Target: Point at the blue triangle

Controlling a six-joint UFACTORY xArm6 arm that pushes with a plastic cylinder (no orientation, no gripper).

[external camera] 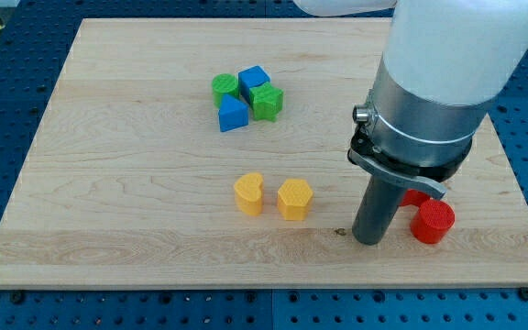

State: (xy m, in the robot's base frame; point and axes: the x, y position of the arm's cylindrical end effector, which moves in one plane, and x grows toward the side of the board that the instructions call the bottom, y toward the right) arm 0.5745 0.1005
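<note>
Progress looks slight, as far as you can judge from this one view: my tip (368,240) rests on the desk (108,183) near the view's bottom right, well apart from the blue triangle (232,115), so the pointing is still to be done. The tool here is only a straight dark rod — it has nothing that opens or closes and holds nothing; its lower end sits bare on the wood.

The blue triangle lies in the cluster toward the view's top, left of centre. It is the lowest piece of that group, with the green round block (225,87) just above it, the blue cube (254,79) above and to its right, and the green block (268,102) just beside it on the right; whether these touch one another you cannot quite tell, but they are packed close.

From my tip, the triangle is up and to the view's left, across a stretch of open wood. Between them, nearer the bottom, stand the yellow heart-shaped block (248,193) and the yellow hexagon (294,199), side by side — they sit a little below a straight line to the target, so you may well pass above them. Just to the right of my tip is the red round block (432,221), with another red piece (414,196) partly hidden behind the rod.
</note>
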